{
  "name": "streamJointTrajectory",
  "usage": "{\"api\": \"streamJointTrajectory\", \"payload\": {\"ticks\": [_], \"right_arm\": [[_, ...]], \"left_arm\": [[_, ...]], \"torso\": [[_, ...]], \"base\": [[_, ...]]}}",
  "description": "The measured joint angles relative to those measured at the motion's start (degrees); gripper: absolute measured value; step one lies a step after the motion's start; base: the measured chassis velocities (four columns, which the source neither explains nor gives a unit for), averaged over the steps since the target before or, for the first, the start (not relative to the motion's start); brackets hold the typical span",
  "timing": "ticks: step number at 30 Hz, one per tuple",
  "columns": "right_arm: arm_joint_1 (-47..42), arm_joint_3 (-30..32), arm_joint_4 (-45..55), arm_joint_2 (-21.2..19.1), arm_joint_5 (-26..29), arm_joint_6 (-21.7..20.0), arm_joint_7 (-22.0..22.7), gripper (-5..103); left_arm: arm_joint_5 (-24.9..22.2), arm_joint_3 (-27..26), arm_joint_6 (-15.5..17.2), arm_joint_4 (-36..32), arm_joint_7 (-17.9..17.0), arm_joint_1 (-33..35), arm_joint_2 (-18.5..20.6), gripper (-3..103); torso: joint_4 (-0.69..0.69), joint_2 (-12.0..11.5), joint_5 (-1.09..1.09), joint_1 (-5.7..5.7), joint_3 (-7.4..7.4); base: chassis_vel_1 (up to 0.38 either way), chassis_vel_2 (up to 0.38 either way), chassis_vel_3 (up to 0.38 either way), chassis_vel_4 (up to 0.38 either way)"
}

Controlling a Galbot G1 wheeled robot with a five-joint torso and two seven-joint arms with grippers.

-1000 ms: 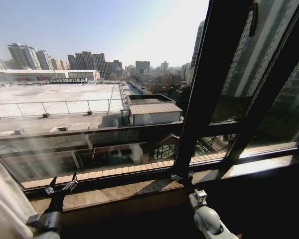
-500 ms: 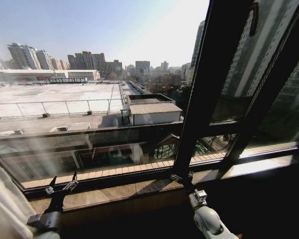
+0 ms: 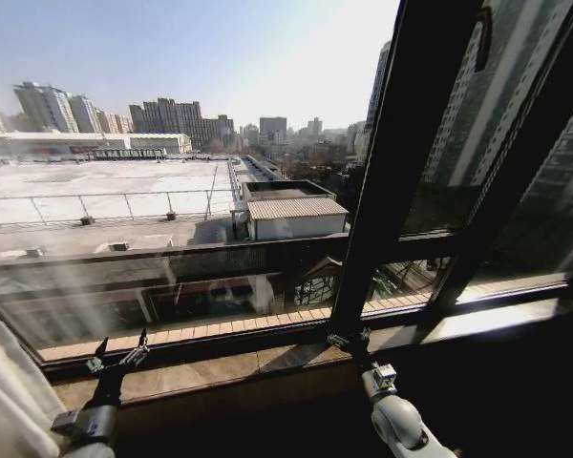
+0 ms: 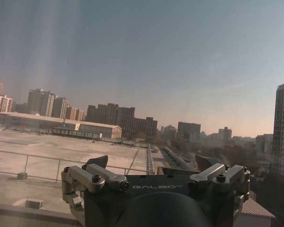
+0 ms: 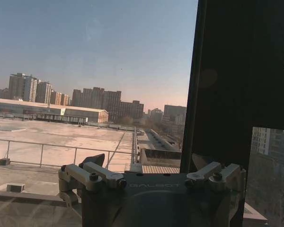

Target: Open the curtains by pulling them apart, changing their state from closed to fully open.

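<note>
Sheer white pleated fabric curtains (image 3: 8,396) bunched at the far lower left of the head view, soft folds against the glass. Black metal window frame (image 3: 401,181), thick post and smooth stone sill (image 3: 220,367). Left gripper (image 3: 115,353) and right gripper (image 3: 347,339) both low at the sill, jaws spread wide, holding nothing. Wrist views show the metal fingers (image 4: 92,172) parted against the skyline; the right wrist view adds the dark post.
</note>
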Motion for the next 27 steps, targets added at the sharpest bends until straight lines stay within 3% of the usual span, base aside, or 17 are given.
{"api": "streamJointTrajectory", "payload": {"ticks": [9, 27], "right_arm": [[0.0, 0.0, 0.0, 0.0, 0.0, 0.0, 0.0, 100], [0.0, 0.0, 0.0, 0.0, 0.0, 0.0, 0.0, 100]], "left_arm": [[0.0, 0.0, 0.0, 0.0, 0.0, 0.0, 0.0, 100], [0.0, 0.0, 0.0, 0.0, 0.0, 0.0, 0.0, 100]], "torso": [[0.00, 0.0, 0.02, 0.00, 0.00], [-0.01, 0.0, 0.01, 0.00, 0.00]], "base": [[-0.208, -0.221, 0.217, 0.217], [-0.344, -0.343, 0.339, 0.351]]}}
